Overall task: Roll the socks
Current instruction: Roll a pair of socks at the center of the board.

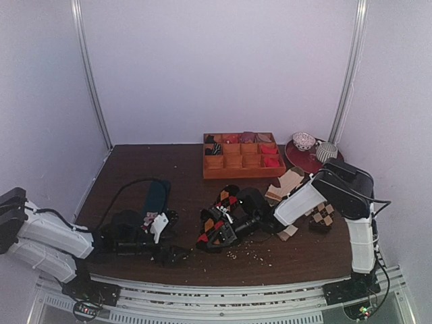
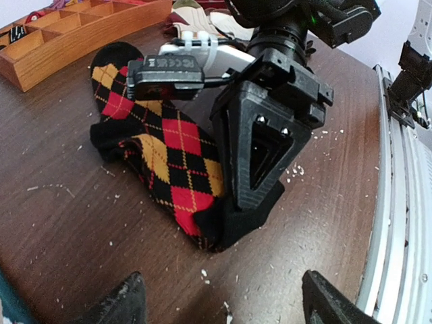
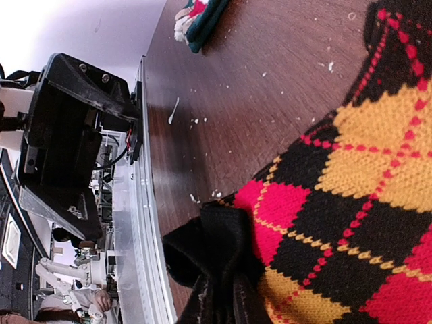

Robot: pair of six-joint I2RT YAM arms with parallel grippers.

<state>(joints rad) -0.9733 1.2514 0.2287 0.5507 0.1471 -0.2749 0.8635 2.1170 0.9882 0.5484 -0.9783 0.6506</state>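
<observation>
Socks lie flat mid-table, towards the front edge. Surface is dark brown wood speckled w/ pale crumbs; white walls at back & both sides. Black knit w/ red & orange argyle diamonds, one black end bunched up. R gripper jaws clamped on that black end. L gripper jaws wide apart, nothing between, near socks but not touching.

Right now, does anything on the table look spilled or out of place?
Yes. Small pale crumbs lie scattered over the dark table around the argyle socks. They look like spilled debris and are not part of the rolling work.
</observation>
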